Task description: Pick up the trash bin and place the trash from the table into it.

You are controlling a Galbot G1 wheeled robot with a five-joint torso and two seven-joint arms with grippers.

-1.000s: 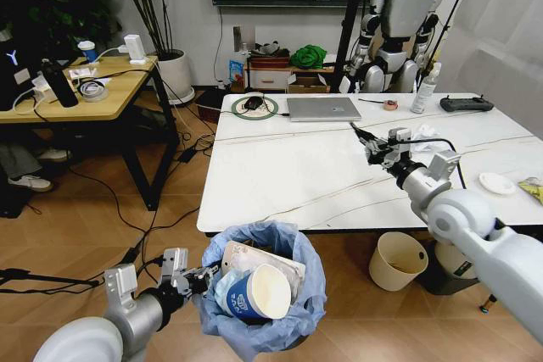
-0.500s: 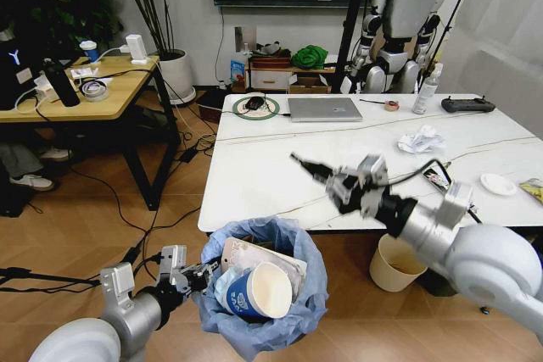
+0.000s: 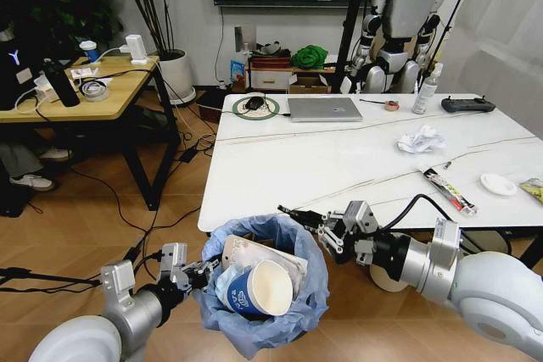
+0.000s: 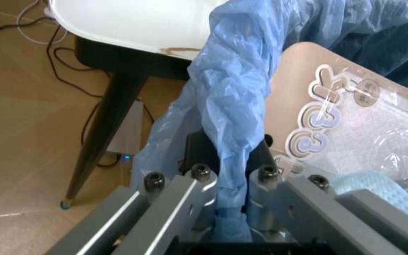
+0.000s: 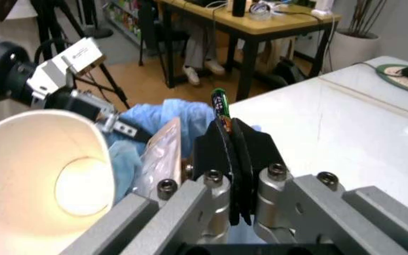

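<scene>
One small wrapper (image 3: 293, 212), dark and thin with a green tip, is sitting pinched between the closed fingers of the right gripper (image 3: 318, 225), which is hovering just at the rim of the trash bin (image 3: 263, 287), off the near edge of the marble-look surface (image 3: 280, 167). It looks light and stiff, so a pinch at one end is enough, though it could cling to the pads on release. The left gripper (image 3: 191, 277) is clamping the bunched light-blue bag (image 4: 236, 106) and the bin's rim beneath it, holding the bin up beside the surface's near left corner. That plastic is soft and slippery; judging by the wrist view, the hold is good only where the rim itself is caught, not loose film alone. Inside the bin, a blue paper cup (image 3: 254, 292) is lying on its side, mouth outward, over a flat clear package (image 3: 254, 258); both look light and loosely stacked, so tilting the bin could spill them. Farther out on the surface, a white tissue wad (image 3: 422, 139) and a long flat wrapper (image 3: 450, 190) are waiting, well apart from each other. A laptop (image 3: 323, 108) is resting at the far side.
</scene>
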